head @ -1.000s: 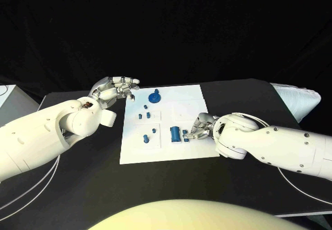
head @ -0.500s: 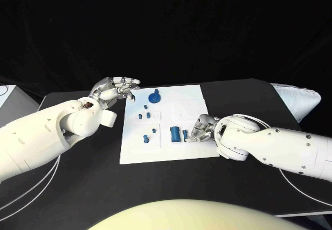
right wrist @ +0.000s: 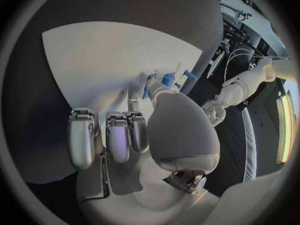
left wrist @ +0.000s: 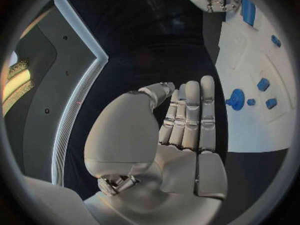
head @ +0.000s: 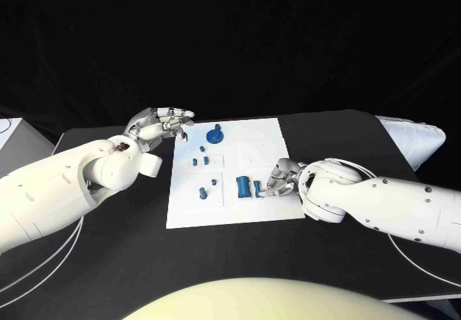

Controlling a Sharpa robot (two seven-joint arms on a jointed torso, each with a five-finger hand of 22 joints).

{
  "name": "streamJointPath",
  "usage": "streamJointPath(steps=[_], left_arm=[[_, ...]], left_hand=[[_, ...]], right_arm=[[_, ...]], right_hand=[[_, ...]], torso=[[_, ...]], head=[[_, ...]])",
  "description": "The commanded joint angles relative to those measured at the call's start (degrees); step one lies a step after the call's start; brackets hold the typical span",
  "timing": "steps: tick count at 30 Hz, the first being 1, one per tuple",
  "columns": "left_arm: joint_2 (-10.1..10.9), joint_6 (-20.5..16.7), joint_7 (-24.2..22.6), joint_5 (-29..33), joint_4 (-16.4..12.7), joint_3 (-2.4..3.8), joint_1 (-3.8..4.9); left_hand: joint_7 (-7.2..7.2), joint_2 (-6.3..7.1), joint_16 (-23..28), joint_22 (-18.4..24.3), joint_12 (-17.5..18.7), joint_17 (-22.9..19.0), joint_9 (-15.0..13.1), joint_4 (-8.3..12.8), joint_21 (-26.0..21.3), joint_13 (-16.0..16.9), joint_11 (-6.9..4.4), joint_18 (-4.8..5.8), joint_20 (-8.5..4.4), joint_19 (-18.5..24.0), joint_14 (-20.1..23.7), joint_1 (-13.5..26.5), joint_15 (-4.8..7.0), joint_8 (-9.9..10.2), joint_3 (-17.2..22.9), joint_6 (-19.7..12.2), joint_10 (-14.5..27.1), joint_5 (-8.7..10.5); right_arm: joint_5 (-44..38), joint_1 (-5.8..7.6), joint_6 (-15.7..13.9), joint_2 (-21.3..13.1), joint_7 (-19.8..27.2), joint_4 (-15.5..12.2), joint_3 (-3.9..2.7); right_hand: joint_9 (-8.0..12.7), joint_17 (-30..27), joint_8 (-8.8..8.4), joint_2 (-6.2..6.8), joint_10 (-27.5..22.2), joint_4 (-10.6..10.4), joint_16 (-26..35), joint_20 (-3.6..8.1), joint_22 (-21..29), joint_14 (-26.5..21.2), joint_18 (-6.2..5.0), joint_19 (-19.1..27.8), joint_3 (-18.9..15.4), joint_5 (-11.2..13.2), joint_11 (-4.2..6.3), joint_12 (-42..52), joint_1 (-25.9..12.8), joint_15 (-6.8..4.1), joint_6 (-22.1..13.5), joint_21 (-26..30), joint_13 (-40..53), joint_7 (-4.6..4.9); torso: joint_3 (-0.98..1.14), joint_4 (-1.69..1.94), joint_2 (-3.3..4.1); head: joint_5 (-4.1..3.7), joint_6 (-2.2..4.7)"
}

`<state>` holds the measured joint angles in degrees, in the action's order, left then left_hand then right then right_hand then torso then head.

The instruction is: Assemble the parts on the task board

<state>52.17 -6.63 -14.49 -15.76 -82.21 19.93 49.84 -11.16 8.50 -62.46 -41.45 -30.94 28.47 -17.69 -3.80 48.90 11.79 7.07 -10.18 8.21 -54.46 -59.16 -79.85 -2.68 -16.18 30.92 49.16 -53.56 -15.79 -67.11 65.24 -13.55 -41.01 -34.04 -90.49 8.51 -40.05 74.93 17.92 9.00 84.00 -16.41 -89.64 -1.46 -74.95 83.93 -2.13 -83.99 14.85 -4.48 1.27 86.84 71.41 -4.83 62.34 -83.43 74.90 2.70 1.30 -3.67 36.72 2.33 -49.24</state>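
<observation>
Compared with a second ago, almost nothing moves on the table; the only change is that the right hand [head: 280, 179] has crept a little toward the blue block [head: 244, 187] with its fingers still closed at a small blue part [head: 258, 187] just beside that block. In the right wrist view a fingertip at most touches this small blue part [right wrist: 167, 79] on the task board [head: 230, 200], so I judge that the hand does not hold it but is busy to seat or align it next to the block. The left hand [head: 160, 123] has stayed at the far left corner of the board, off its edge, with fingers curled together and holding nothing, as the left wrist view also shows. The round blue part [head: 215, 135] and the small blue pegs [head: 200, 161] lie untouched on the board, so most of the assembly is probably not yet done.
</observation>
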Motion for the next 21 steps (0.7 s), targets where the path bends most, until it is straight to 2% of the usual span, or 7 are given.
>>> streamJointPath(steps=[1,3,12,13,16,18,21], left_arm=[[-0.08,0.8,-0.42,-0.13,-0.05,0.05,-0.05],[-0.1,0.75,-0.5,-0.02,0.04,0.04,-0.08],[-0.69,-2.14,-3.3,1.76,1.19,0.04,-0.81],[-0.94,-3.39,-4.5,2.26,1.42,0.03,-0.99],[-1.71,-5.84,-6.78,3.33,2.16,0.03,-1.29],[-2.68,-6.97,-7.81,4.15,3.1,0.04,-1.43],[-4.32,-8.16,-8.2,5.09,4.76,0.05,-1.58]], left_hand=[[-0.07,-0.05,0.27,-0.17,-0.28,-0.03,0.1,-0.01,0.36,0.09,-0.01,-0.36,-0.13,-0.16,0.26,-0.48,-0.11,-0.26,0.59,-0.34,0.54,-0.27],[-0.07,-0.03,0.27,-0.18,-0.28,-0.03,0.11,-0.01,0.37,0.09,0.0,-0.36,-0.13,-0.16,0.26,-0.46,-0.11,-0.26,0.59,-0.34,0.54,-0.27],[-0.06,0.8,0.21,-0.09,-0.43,0.01,0.15,-0.89,0.08,0.08,0.07,-0.33,0.09,0.13,0.27,1.15,-0.29,-0.34,-0.28,-0.48,0.63,0.1],[0.14,0.8,0.13,-0.02,-0.75,0.05,0.03,-0.87,-0.04,0.19,-0.14,-0.37,0.1,0.11,0.18,1.09,-0.16,-0.66,-0.39,-0.03,0.17,0.08],[0.37,0.91,0.13,0.02,-1.0,0.05,-0.05,-0.71,-0.12,0.27,-0.34,-0.4,0.05,0.1,0.19,0.91,-0.02,-0.91,-0.46,0.31,-0.2,0.08],[0.56,0.96,0.17,0.06,-1.16,0.05,-0.12,-0.72,-0.22,0.31,-0.5,-0.4,0.0,0.14,0.28,0.92,0.07,-1.12,-0.54,0.62,-0.51,0.12],[0.8,1.04,1.07,0.33,-1.12,-0.27,-0.14,-0.87,-0.95,0.2,-0.66,-0.33,-0.06,1.04,1.66,1.03,0.11,-1.29,-0.56,0.79,-0.8,0.17]], right_arm=[[3.55,-0.05,-0.64,-0.99,5.34,-0.57,-0.06],[5.51,0.04,-1.12,-1.68,7.49,-0.81,-0.16],[20.95,0.9,-9.37,-3.79,27.19,1.28,-0.68],[23.88,1.0,-10.59,-3.76,30.35,2.22,-0.74],[29.15,1.14,-12.55,-3.44,36.08,4.89,-0.88],[31.82,1.19,-13.38,-2.89,39.78,7.65,-1.01],[36.31,1.11,-13.89,-1.47,44.65,12.69,-1.23]], right_hand=[[0.52,15.07,-1.1,0.92,4.46,-0.27,-0.36,0.24,-13.47,6.07,0.96,-4.77,-0.63,-1.13,-0.32,-0.55,-1.26,0.18,-1.93,0.03,13.01,0.72],[0.97,15.07,-1.96,1.41,4.04,-0.23,-0.36,-0.33,-13.25,6.07,0.82,-4.58,-2.16,-4.24,-1.16,-1.38,-2.48,0.94,-3.49,0.96,12.57,1.6],[1.34,10.84,-3.05,-0.22,-0.27,-0.1,2.27,-1.52,-9.52,4.84,-1.66,-1.28,-5.33,-6.69,-2.38,-9.42,-1.67,2.01,-6.72,15.69,8.06,2.92],[1.34,6.2,-3.21,-0.89,-3.71,0.03,5.59,-1.93,-6.86,3.15,-3.08,1.07,-5.07,-6.93,-2.81,-15.32,0.29,2.37,-7.81,24.95,4.64,3.39],[1.1,-1.44,-3.02,-1.51,-10.37,0.08,11.87,-2.58,-1.61,-0.27,-5.19,5.04,-4.43,-7.24,-3.45,-25.87,3.18,3.03,-9.29,40.29,-2.0,4.05],[0.87,-11.36,-2.57,-1.28,-19.59,0.67,20.96,-3.21,6.39,-5.59,-7.7,10.43,-2.49,-6.09,-4.01,-39.31,7.42,3.58,-10.57,60.46,-11.37,4.64],[2.36,-25.39,-3.08,-0.3,-25.52,0.3,36.04,-4.35,13.17,-14.16,-8.15,13.69,0.4,-5.76,-5.15,-48.96,10.6,4.76,-12.41,70.12,-20.23,5.93]], torso=[[-0.04,-0.02,-0.07],[-0.06,-0.01,-0.13],[-0.17,-0.49,-1.42],[-0.19,-0.56,-1.61],[-0.36,-0.84,-2.32],[-0.57,-0.91,-2.91],[-0.9,-1.09,-3.87]], head=[[0.08,0.28],[0.09,0.57],[0.16,1.93],[0.21,2.21],[0.47,2.99],[0.65,3.7],[1.18,4.77]])
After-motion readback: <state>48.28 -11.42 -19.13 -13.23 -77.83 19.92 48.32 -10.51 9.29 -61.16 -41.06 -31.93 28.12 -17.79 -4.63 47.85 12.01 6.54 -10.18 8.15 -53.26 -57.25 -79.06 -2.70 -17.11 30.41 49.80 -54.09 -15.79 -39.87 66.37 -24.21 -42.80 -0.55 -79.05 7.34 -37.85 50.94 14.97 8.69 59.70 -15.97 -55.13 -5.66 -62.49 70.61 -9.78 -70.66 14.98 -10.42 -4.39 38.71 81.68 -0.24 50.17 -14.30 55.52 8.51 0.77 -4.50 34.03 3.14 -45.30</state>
